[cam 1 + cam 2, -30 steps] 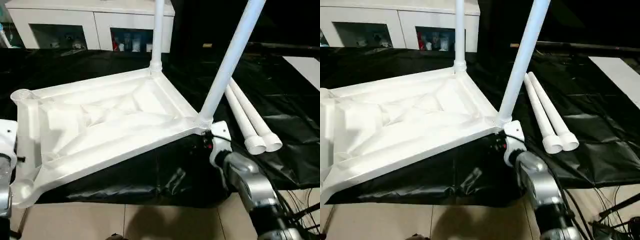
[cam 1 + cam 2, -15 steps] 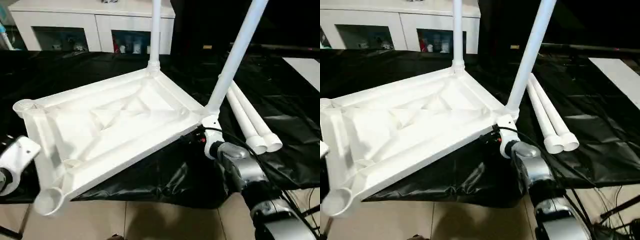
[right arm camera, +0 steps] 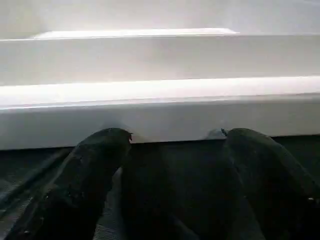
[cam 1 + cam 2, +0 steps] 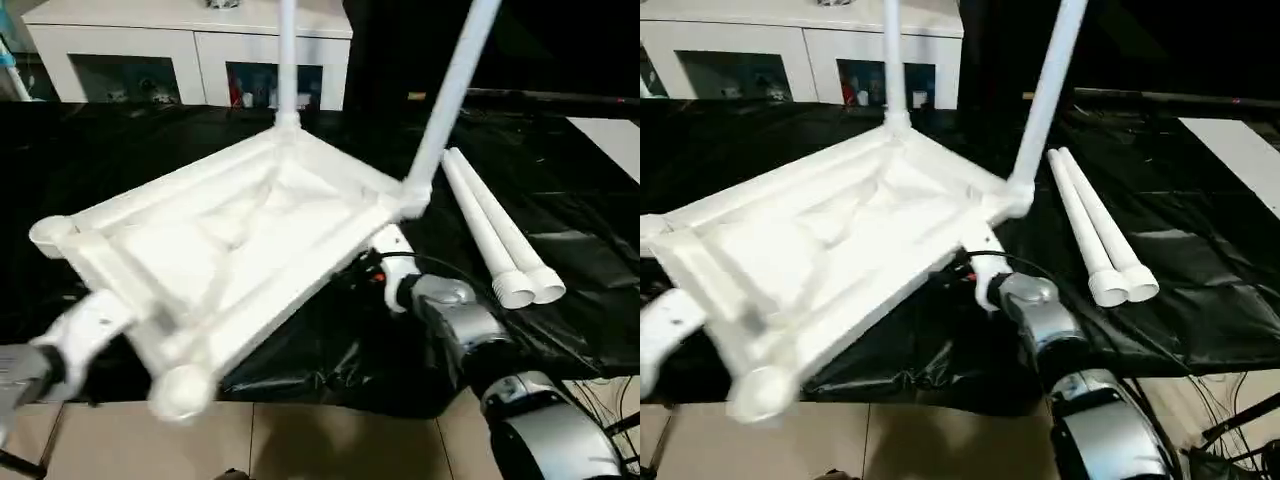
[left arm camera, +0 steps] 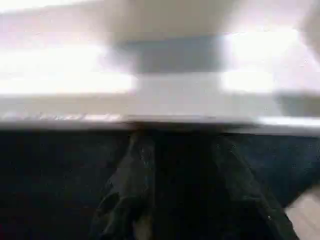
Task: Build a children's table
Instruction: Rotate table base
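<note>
The table [image 4: 240, 230] sits upside down and tilted on the black sheet [image 4: 560, 200], ribbed underside up, with its near corner out over the sheet's edge above the floor. Two legs are fitted: one stands in the far corner socket [image 4: 287, 60], the other rises from the right corner [image 4: 450, 90]. The left socket [image 4: 48, 232] and the near socket [image 4: 180, 392] are empty. The two spare legs [image 4: 495, 235] lie side by side on the sheet to the right, touching each other and apart from the top. My right claw [image 3: 177, 137] is under the right edge, near the corner with the fitted leg. Its fingers [image 3: 90, 170] are spread wide, their tips against the outer side of the rim, with nothing between them. My left claw [image 5: 180, 139] is at the near left edge, only partly open, its tips also at the rim. That view is blurred, and I see nothing pinched there. A white cabinet [image 4: 190, 20] stands behind.
</note>
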Robot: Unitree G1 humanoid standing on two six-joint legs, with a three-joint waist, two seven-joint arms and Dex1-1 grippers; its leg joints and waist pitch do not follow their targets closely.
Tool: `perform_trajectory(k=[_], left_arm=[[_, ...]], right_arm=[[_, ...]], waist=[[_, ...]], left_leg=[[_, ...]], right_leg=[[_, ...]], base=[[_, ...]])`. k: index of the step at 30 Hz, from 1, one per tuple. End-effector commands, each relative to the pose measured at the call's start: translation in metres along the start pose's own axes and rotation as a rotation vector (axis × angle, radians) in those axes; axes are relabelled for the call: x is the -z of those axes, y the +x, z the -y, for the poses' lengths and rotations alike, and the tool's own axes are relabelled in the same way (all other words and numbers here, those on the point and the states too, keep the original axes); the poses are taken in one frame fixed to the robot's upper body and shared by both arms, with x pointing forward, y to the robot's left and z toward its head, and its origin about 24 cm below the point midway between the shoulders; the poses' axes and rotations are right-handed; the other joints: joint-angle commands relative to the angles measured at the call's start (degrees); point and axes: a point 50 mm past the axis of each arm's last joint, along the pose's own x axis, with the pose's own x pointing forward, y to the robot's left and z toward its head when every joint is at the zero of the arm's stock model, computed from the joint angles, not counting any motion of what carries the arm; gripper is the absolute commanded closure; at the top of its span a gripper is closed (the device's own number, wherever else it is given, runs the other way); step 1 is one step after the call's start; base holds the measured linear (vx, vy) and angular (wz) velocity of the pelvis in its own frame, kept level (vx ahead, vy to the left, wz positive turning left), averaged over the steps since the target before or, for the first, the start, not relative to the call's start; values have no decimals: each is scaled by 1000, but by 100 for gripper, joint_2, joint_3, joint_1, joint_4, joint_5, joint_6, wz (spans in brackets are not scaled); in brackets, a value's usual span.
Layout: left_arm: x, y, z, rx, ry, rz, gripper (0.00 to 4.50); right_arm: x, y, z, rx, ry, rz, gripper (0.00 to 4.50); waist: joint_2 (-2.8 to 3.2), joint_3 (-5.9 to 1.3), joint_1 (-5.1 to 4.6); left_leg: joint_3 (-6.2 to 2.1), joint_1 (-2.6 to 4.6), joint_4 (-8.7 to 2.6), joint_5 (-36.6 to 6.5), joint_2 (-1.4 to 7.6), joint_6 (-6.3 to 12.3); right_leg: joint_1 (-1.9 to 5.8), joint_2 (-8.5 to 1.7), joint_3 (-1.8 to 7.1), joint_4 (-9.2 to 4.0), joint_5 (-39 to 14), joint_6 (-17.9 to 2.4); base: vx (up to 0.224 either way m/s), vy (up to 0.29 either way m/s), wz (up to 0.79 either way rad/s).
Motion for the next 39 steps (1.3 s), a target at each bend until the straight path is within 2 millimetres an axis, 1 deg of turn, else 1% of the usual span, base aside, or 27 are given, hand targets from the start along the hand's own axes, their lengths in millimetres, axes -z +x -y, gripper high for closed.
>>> perform_trajectory(k=[1, 5, 6, 7, 9, 12, 13, 14, 15, 16, 17, 19, 20, 21, 22, 23, 25, 27, 28, 30, 31, 33, 34, 36, 37, 38, 39], left_arm=[[-21, 6, 19, 135, 43, 122, 298], [-35, 7, 24, 176, 61, 176, 298], [-36, 8, 25, 184, 66, 182, 298], [-44, 13, 31, 223, 82, 210, 298], [-49, 18, 37, 252, 97, 227, 298], [-57, 25, 45, 290, 120, 251, 298], [-61, 28, 48, 304, 129, 264, 298], [-66, 32, 51, 318, 133, 278, 298], [-70, 35, 54, 333, 142, 290, 298], [-75, 38, 57, 346, 152, 298, 298], [-78, 41, 59, 355, 159, 303, 298], [-84, 46, 62, 367, 179, 321, 298], [-87, 48, 64, 369, 189, 331, 298], [-94, 51, 65, 368, 194, 351, 298], [-98, 52, 66, 371, 205, 367, 298], [-105, 54, 66, 374, 217, 392, 298], [-107, 54, 67, 375, 222, 404, 298], [-116, 53, 71, 411, 257, 437, 298], [-117, 52, 72, 418, 262, 441, 298], [-118, 51, 71, 424, 270, 444, 298], [-121, 48, 66, 432, 292, 442, 298], [-122, 46, 62, 445, 298, 435, 298], [-126, 41, 54, 469, 320, 416, 281], [-129, 39, 50, 476, 339, 406, 281], [-133, 40, 38, 471, 389, 374, 267], [-134, 40, 35, 467, 404, 363, 267], [-134, 43, 29, 445, 432, 342, 245]], right_arm=[[-11, 6, -5, -53, -41, 25, 69], [-12, 9, -9, -85, -56, 27, 69], [-12, 9, -10, -92, -58, 29, 69], [-12, 10, -13, -112, -67, 36, 69], [-11, 10, -16, -130, -57, 47, 69], [-7, 7, -18, -161, -50, 58, 69], [-4, 6, -20, -181, -47, 60, 69], [-2, 5, -22, -200, -50, 65, 69], [-1, 4, -24, -215, -50, 69, 69], [1, 3, -25, -222, -52, 70, 69], [1, 3, -26, -226, -54, 72, 69], [3, 2, -27, -230, -63, 73, 69], [3, 1, -27, -232, -69, 73, 69], [3, -2, -24, -227, -68, 80, 69], [3, -6, -21, -218, -75, 86, 69], [2, -13, -16, -207, -85, 94, 69], [2, -16, -14, -204, -90, 96, 69], [2, -35, -2, -193, -133, 94, 69], [2, -39, 0, -194, -142, 91, 69], [2, -44, 3, -196, -156, 83, 69], [2, -55, 8, -203, -193, 63, 69], [2, -61, 11, -208, -209, 48, 69], [2, -71, 16, -223, -248, 16, 69], [2, -77, 18, -232, -267, -1, 69], [-1, -87, 20, -261, -295, -29, 69], [-2, -90, 20, -271, -301, -35, 69], [-3, -94, 19, -289, -309, -42, 69]], waist=[[121, -285, -44], [120, -297, -53], [146, -291, -49], [145, -296, -50], [164, -302, -52], [148, -310, -62], [212, -312, -59], [200, -315, -54], [217, -318, -46], [202, -328, -46], [223, -329, -45], [202, -330, -63], [213, -333, -60], [203, -325, -84], [203, -331, -80], [215, -332, -89], [188, -334, -89], [203, -329, -101], [186, -335, -97], [188, -334, -105], [188, -331, -112], [183, -326, -118], [172, -333, -111], [177, -324, -106], [131, -306, -118], [157, -308, -103], [156, -307, -106]], left_leg=[[-79, 172, -497, -2143, 126, -206], [-65, 171, -479, -2013, 120, -200], [-64, 165, -475, -2009, 118, -203], [-60, 176, -471, -2029, 120, -216], [-65, 167, -469, -1983, 116, -210], [-65, 152, -464, -1866, 116, -193], [-62, 173, -455, -1902, 115, -194], [-54, 183, -449, -1921, 118, -193], [-59, 180, -446, -1893, 116, -195], [-60, 167, -440, -1821, 111, -178], [-63, 157, -441, -1775, 106, -177], [-71, 129, -442, -1722, 99, -163], [-69, 146, -434, -1739, 102, -160], [-70, 129, -438, -1731, 97, -151], [-65, 148, -427, -1723, 102, -152], [-71, 135, -428, -1701, 101, -132], [-67, 130, -420, -1630, 99, -93], [-68, 125, -417, -1617, 89, -61], [-66, 132, -405, -1593, 100, -34], [-63, 120, -403, -1517, 91, 18], [-58, 122, -393, -1507, 87, 45], [-59, 115, -393, -1462, 82, 81], [-51, 130, -382, -1452, 80, 99], [-50, 130, -382, -1476, 73, 110], [-51, 116, -390, -1507, 60, 121], [-55, 129, -384, -1554, 70, 120], [-60, 125, -385, -1568, 71, 128]], right_leg=[[75, -171, 169, -399, -1483, -1052], [88, -165, 167, -380, -1279, -1118], [91, -171, 170, -373, -1271, -1128], [88, -166, 169, -379, -1270, -1121], [107, -166, 168, -364, -1184, -1148], [133, -162, 159, -349, -1064, -1167], [119, -152, 161, -351, -1004, -1176], [123, -147, 161, -357, -937, -1195], [131, -151, 161, -345, -882, -1213], [151, -146, 157, -334, -783, -1239], [160, -152, 151, -330, -747, -1254], [196, -163, 144, -330, -774, -1264], [182, -169, 146, -333, -801, -1277], [196, -165, 146, -336, -826, -1280], [192, -163, 147, -347, -834, -1248], [203, -162, 145, -342, -779, -1269], [214, -157, 142, -342, -720, -1255], [220, -146, 138, -346, -736, -1258], [225, -153, 142, -346, -698, -1243], [231, -146, 134, -343, -667, -1272], [232, -142, 137, -349, -679, -1277], [238, -137, 135, -352, -701, -1268], [232, -135, 135, -355, -739, -1289], [230, -130, 135, -364, -836, -1276], [236, -119, 132, -388, -966, -1234], [224, -133, 142, -385, -1067, -1200], [228, -133, 141, -395, -1119, -1166]], base=[[0, 0, 0], [0, 0, 0], [0, 0, 0], [0, 0, 0], [0, 0, 0], [0, 0, 0], [0, 0, 0], [0, 0, 0], [0, 0, 0], [0, 0, 0], [0, 0, 0], [0, 0, 0], [0, 0, 0], [0, 0, 0], [0, 0, 0], [0, 0, 0], [0, 0, 0], [0, 0, 0], [0, 0, 0], [0, 0, 0], [0, 0, 0], [0, 0, 0], [0, 0, 0], [0, 0, 0], [0, 0, 0], [0, 0, 0], [0, 0, 0]])
